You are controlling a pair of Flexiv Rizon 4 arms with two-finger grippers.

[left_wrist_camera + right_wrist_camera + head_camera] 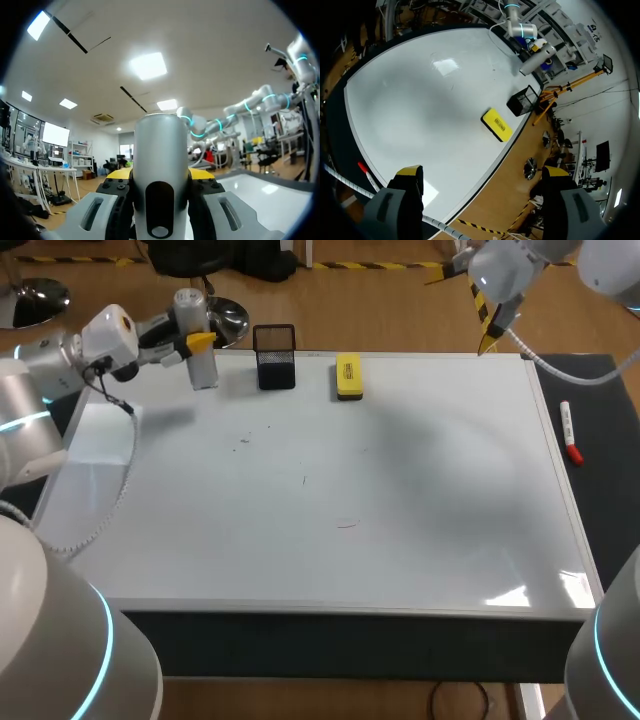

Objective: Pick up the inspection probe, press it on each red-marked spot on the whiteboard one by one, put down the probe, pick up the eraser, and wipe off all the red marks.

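On the dark bench (600,390), a large whiteboard (420,470) is lying flat and taking up nearly all of the surface. The left arm (40,370) is coming in from the left side and reaching toward the board's far left corner, a white cable hanging from it over the board's left edge. The right arm (510,270) is hanging high over the far right corner, well above the board. The left fingers (200,340) are clamping the inspection probe (200,365), a silver cylinder, from two sides; the probe is standing upright by the far edge, just beside the pen holder, and I cannot tell whether its lower end is touching the board. The right fingers (409,172) are standing wide apart and gripping nothing, looking down on the board from above its far right corner. A black mesh pen holder (275,358) is sitting against the far edge, between the probe and the eraser. The yellow eraser (348,376) is lying flat near the far edge, just beside the holder and apart from both arms. A red-capped marker (568,430) is lying on the bench strip to the right of the board. One faint red mark (347,525) is showing near the board's middle, with a few small dark specks (245,440) farther back.
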